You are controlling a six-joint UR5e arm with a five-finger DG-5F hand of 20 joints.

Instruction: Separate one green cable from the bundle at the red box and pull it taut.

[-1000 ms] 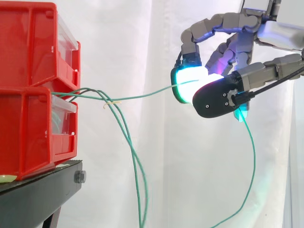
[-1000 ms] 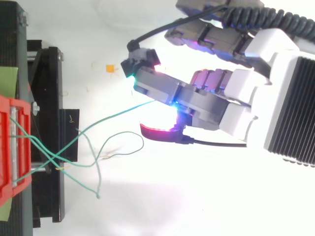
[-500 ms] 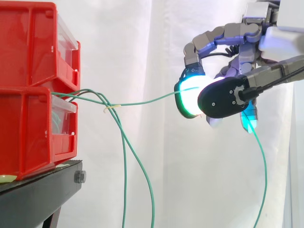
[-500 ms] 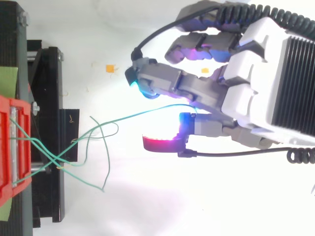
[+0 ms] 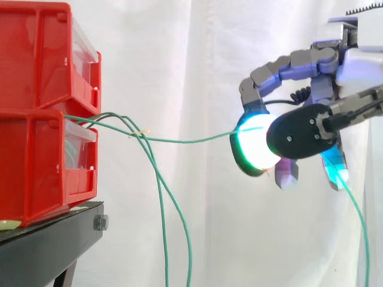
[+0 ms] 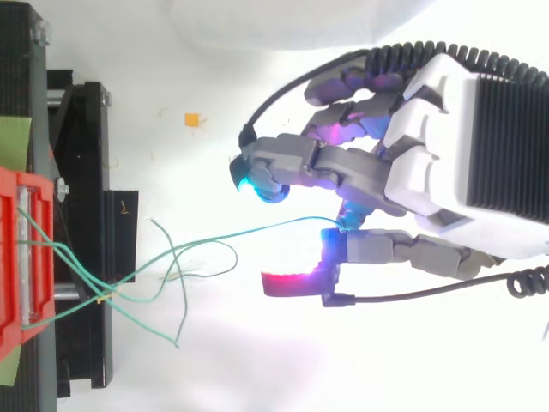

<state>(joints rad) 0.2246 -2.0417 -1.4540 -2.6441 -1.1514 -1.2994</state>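
At far left, two stacked red bins [image 5: 36, 113] rest on a black stand [image 5: 54, 242]. From the gap between the bins' front edges a bundle of green wires emerges. The loose cables [image 5: 160, 197] droop steeply downward. One green cable [image 5: 185, 140] runs rightward, almost level with a slight sag, in front of the white curtain [image 5: 197, 60]. It reaches the hand [image 5: 299, 133] and passes between the cyan-glowing fingers [image 5: 256, 143] and the thumb. The fingers are curled and grasp this cable. Its free length hangs below the hand at far right.
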